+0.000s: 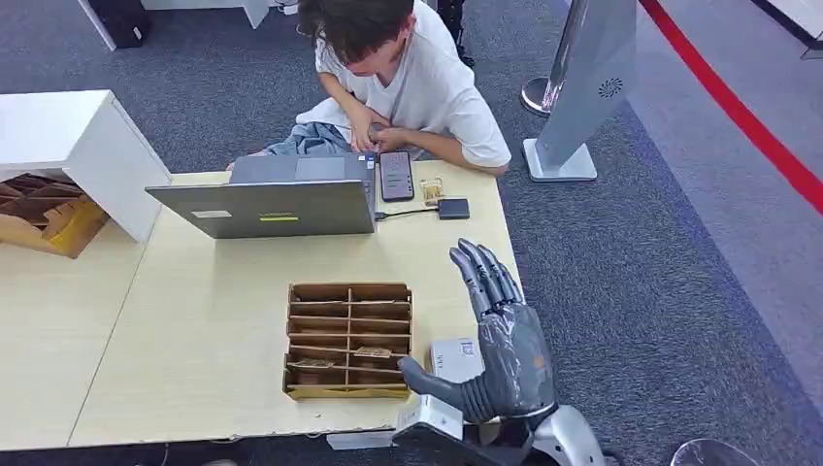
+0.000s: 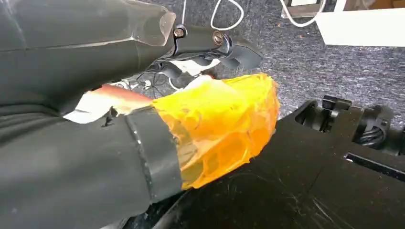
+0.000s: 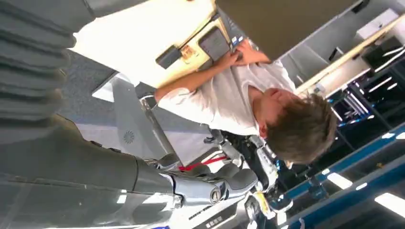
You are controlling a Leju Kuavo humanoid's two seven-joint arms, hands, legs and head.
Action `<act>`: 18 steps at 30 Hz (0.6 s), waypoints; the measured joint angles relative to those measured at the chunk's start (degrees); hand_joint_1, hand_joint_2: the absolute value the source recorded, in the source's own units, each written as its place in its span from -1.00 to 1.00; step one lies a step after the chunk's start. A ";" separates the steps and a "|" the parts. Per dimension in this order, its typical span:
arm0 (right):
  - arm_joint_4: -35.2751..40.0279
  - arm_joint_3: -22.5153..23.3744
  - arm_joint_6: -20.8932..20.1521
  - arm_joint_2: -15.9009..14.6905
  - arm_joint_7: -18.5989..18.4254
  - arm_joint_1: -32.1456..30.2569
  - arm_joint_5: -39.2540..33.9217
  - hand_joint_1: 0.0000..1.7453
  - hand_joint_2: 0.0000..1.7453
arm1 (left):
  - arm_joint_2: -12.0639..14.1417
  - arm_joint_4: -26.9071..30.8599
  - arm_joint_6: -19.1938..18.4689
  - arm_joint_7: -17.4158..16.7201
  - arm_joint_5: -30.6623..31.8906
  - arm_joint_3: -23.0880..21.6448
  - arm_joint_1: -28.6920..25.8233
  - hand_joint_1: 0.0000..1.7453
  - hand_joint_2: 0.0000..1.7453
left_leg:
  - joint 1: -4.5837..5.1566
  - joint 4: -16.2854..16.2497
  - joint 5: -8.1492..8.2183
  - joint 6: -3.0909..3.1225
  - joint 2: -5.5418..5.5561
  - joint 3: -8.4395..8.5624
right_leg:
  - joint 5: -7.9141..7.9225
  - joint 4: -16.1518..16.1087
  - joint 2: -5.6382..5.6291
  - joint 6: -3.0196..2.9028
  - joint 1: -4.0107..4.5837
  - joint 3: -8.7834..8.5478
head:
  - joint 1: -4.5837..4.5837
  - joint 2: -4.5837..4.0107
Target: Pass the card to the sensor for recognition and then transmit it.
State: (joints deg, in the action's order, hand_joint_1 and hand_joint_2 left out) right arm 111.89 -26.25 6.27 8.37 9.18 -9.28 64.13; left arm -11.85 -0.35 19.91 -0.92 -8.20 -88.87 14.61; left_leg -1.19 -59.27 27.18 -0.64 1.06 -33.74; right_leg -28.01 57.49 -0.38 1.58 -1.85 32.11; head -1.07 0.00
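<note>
We saw the right robot hand (image 1: 500, 340) raised above the tabletop (image 1: 194, 340), just to the right of the cardboard divider tray (image 1: 348, 340), with its fingers (image 1: 482, 272) stretched out and apart and its thumb pointing toward the tray; it held nothing. In the left wrist view the left robot hand (image 2: 210, 45) hung near the carpeted floor, with a piece of orange translucent film (image 2: 224, 124) wrapped over the tip of its thumb, and we could not tell whether its fingers were apart or curled.

The cards (image 1: 374, 352) lay in the near compartments of the tray, small and pale brown; we made out one or two but could not count them with any certainty. A small white box (image 1: 456, 357) sat just to the right of the tray, partly under the right robot hand; we could not say whether it was the sensor. Beyond the tray stood an open laptop (image 1: 272, 199), and to the right of that a phone (image 1: 396, 175) and a small dark device (image 1: 453, 208) on a cable, with a seated person (image 1: 408, 78) bent over them.

We judged the task to be at its opening step: no card had been picked up. The next move, we thought, called for bringing the right robot hand over the near compartments and pinching one thin card out between the dividers without tipping the tray.
</note>
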 joint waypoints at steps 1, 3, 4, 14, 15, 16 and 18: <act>-0.22 -0.20 -0.07 0.00 0.00 0.00 0.07 -1.00 1.00 | 0.00 0.00 0.00 0.00 0.02 0.00 0.02 -1.00 -1.00 | 0.00 0.00 0.00 0.00 0.00 0.00 | 0.00 0.00 0.00 0.00 0.00 0.00 | -0.02 0.00; -0.77 -0.70 -0.05 -0.02 0.00 0.02 0.13 -1.00 1.00 | 0.00 0.00 0.00 -0.07 0.04 0.00 0.08 -1.00 -1.00 | 0.00 0.00 0.00 0.00 0.00 0.00 | 0.00 0.00 0.00 0.00 0.00 0.00 | 0.00 0.00; -0.98 -0.83 -0.05 -0.02 0.00 0.02 0.16 -1.00 1.00 | 0.00 0.00 0.00 -0.07 0.07 0.00 0.11 -1.00 -1.00 | 0.00 0.00 0.00 0.00 0.00 -0.01 | 0.00 0.00 0.00 0.00 0.00 0.00 | 0.00 0.00; -3.17 -1.86 -0.88 -0.41 -0.02 0.88 0.92 -1.00 1.00 | 0.00 0.11 -0.04 -0.26 0.77 0.00 0.37 -1.00 -1.00 | 0.00 0.00 0.00 0.00 0.00 0.00 | 0.00 0.00 0.00 0.00 0.00 0.00 | 0.00 0.00; -3.61 -2.06 -0.88 -0.52 -0.06 1.08 1.31 -1.00 1.00 | 0.00 0.22 -0.07 -0.35 0.96 0.00 0.42 -1.00 -1.00 | 0.00 0.00 0.00 0.00 0.00 0.00 | 0.00 0.00 0.00 0.00 0.00 0.00 | 0.00 0.00; -4.09 -2.23 -0.90 -0.63 -0.22 1.28 1.58 -1.00 1.00 | 0.00 0.28 -0.13 -0.50 1.09 0.00 0.49 -1.00 -1.00 | 0.00 0.00 0.00 0.00 0.00 -0.01 | 0.00 0.00 0.00 0.00 0.00 0.00 | 0.00 0.00; -5.03 -2.58 -0.90 -0.90 -0.35 1.58 1.95 -1.00 1.00 | 0.02 0.50 -0.22 -0.61 1.29 0.00 0.58 -1.00 -1.00 | 0.00 0.00 0.00 0.00 0.00 -0.01 | 0.00 0.00 0.00 0.00 0.00 0.00 | 0.00 0.00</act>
State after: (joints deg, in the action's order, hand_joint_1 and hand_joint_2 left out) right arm 106.86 -28.83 5.38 7.47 8.83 -7.70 66.07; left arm -11.82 0.15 19.69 -1.53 -6.91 -88.87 15.19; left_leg -1.19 -59.27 27.18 -0.64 1.06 -33.74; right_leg -28.01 57.49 -0.38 1.59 -1.85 32.10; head -1.07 0.00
